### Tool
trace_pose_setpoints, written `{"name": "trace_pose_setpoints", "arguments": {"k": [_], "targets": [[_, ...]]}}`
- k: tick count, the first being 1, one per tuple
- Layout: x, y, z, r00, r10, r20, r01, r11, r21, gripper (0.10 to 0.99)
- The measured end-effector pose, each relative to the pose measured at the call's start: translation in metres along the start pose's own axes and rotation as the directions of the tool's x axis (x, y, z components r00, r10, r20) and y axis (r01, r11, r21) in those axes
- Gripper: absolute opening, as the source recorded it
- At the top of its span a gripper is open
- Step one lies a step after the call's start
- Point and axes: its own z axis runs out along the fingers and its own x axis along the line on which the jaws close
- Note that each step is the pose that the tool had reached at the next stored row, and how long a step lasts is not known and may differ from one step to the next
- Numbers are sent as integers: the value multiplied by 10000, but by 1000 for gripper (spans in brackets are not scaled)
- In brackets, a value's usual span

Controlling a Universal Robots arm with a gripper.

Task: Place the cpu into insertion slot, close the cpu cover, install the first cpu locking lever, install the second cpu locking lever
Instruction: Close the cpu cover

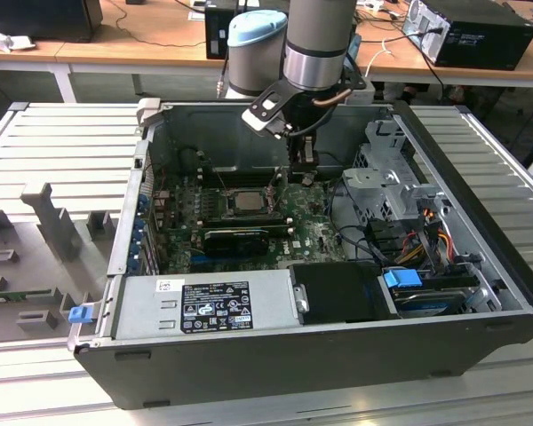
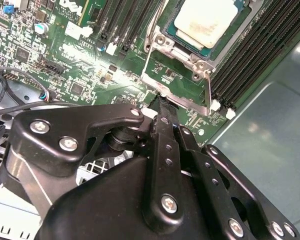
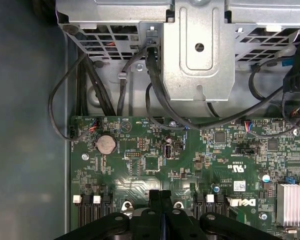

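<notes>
The small square cpu, with its dull silver-tan metal face up, lies seated in the square insertion slot on the green circuit board. In the second wrist view, the thin silver-grey cpu cover is swung open. Bare green board shows through its large window, and it does not lie over the chip.

The black gripper hangs just beside the slot, on the exterior view's right. Its two fingers are pressed together with only a thin seam between them, and nothing is between them. The tips are at the outer edge of the open cover; I cannot tell whether they touch it.

Long black memory slots run alongside the socket. A round silver coin battery sits on the board farther out, below loops of black cable and a grey sheet-metal drive cage.

The board is mounted inside an open black computer case with a silver power supply box along its near side. The case rests on a grey ribbed table.
</notes>
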Motion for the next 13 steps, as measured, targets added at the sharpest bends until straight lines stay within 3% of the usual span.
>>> {"name": "trace_pose_setpoints", "arguments": {"k": [13], "targets": [[0, -52, -1, 10000, -1, 0, 1, 10000, 0, 106]]}}
